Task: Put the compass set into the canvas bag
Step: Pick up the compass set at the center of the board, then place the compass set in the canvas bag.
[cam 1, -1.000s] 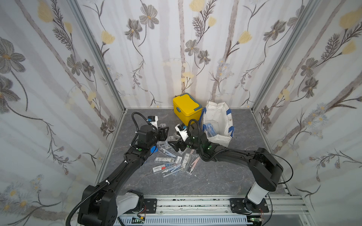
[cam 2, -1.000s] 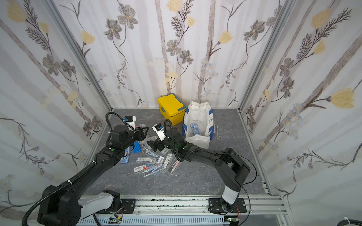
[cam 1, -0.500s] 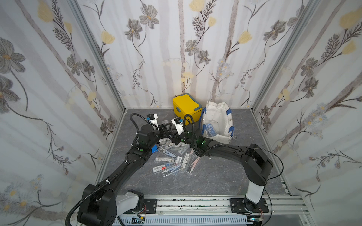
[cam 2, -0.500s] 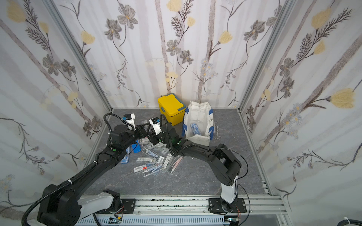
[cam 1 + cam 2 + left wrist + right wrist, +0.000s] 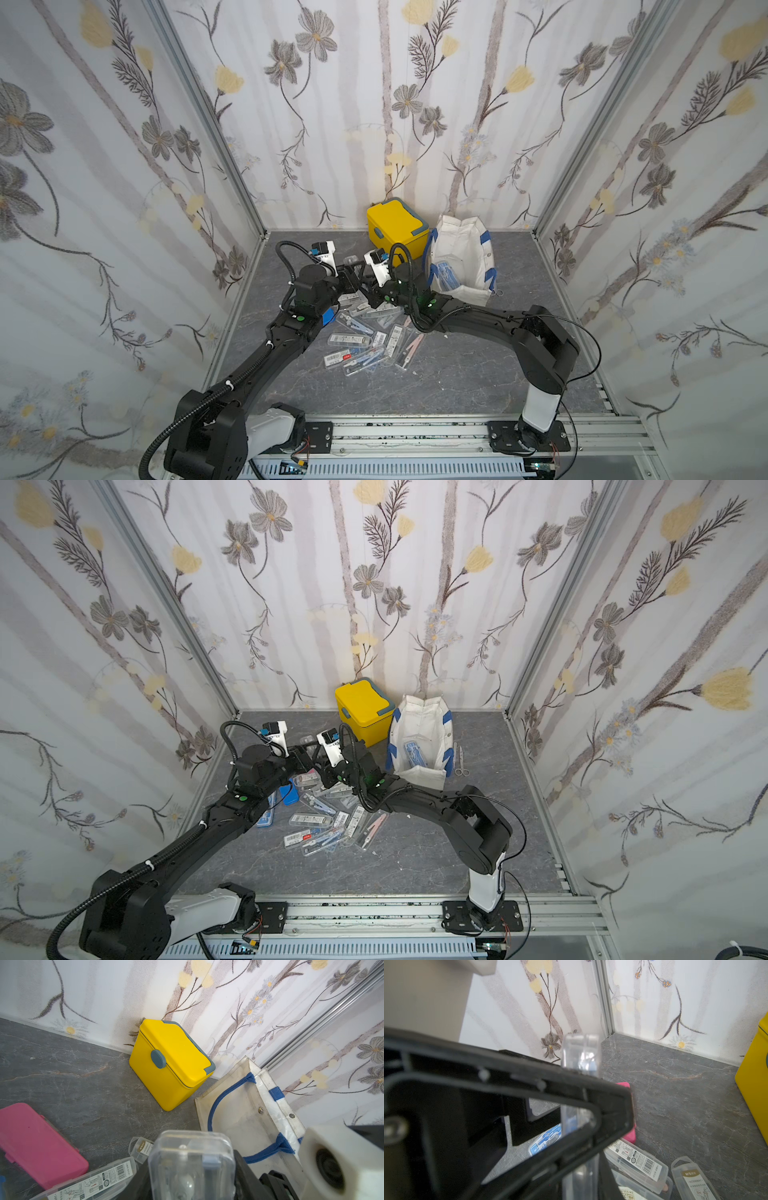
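The compass set (image 5: 191, 1159) is a clear plastic case held off the floor between both arms, small in both top views (image 5: 351, 261) (image 5: 305, 741). My left gripper (image 5: 191, 1169) is shut on its narrow sides, with a black finger on each side. My right gripper (image 5: 579, 1178) is shut on the same case's wide faces, and the case (image 5: 580, 1053) stands edge-on in front of it. The left gripper's black finger (image 5: 529, 1084) crosses the right wrist view. The canvas bag (image 5: 461, 249) (image 5: 424, 725) (image 5: 239, 1113) stands open to the right, with a blue case inside.
A yellow lidded box (image 5: 397, 226) (image 5: 170, 1064) stands at the back wall beside the bag. Several clear cases (image 5: 370, 340) lie scattered on the grey floor under the arms. A pink case (image 5: 35, 1142) lies to the left. Scissors (image 5: 459, 762) lie right of the bag.
My right gripper swung left and up from the pile to the raised case and shut on it. The left arm lifted the case slightly and kept hold.
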Available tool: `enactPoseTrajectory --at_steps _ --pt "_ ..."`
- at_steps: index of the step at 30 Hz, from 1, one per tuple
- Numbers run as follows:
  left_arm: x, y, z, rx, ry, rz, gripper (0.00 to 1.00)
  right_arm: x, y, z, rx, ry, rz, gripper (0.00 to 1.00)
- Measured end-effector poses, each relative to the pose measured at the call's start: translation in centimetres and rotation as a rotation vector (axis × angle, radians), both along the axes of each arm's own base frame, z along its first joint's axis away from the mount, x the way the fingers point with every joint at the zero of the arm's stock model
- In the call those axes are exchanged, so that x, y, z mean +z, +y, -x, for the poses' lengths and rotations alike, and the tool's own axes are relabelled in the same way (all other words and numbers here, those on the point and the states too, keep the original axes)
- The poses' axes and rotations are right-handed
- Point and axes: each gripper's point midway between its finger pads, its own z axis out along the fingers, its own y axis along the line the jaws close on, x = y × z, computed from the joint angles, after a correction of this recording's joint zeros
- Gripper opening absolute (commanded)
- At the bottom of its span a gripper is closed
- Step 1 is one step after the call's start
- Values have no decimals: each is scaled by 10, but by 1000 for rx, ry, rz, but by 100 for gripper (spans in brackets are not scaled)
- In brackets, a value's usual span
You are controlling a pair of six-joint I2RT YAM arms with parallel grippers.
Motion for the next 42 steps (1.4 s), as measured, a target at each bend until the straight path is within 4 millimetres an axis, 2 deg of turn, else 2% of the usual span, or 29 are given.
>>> enactPoseTrajectory --at_steps 3,5,6,7,10,13,17,19,22,27,30,33,38,42 --pt "2 0 -1 0 -8 3 59 -1 1 2 10 2 1 12" --pt "3 -1 -1 -4 -12 5 78 -1 1 2 11 -1 2 12" --pt "3 -2 0 -8 -12 6 94 -1 1 2 12 0 2 12" --pt "3 -2 0 -9 -13 7 100 -1 1 3 14 0 2 12" --pt "8 -1 0 -6 -23 15 100 0 0 2 13 -5 4 11" --pt "23 10 2 43 -66 21 100 5 -6 -4 -1 -8 2 11" --pt "52 47 3 197 -141 49 100 19 -26 -20 -55 -8 -12 11" --pt "60 65 7 265 -169 71 100 29 -40 -31 -83 -5 -19 10" --pt "58 76 11 310 -174 85 100 47 -59 -47 -134 -12 -25 10" --pt "36 79 13 320 -127 89 100 86 -92 -69 -221 -25 -29 10" --pt "26 76 12 307 -97 88 100 100 -127 -91 -334 -32 -10 10" --pt "16 72 11 288 -72 82 100 101 -162 -110 -437 -18 24 10" --pt "8 59 10 216 -56 88 100 85 -220 -129 -577 37 103 10" --pt "4 51 7 179 -55 93 100 56 -246 -132 -632 101 187 10"
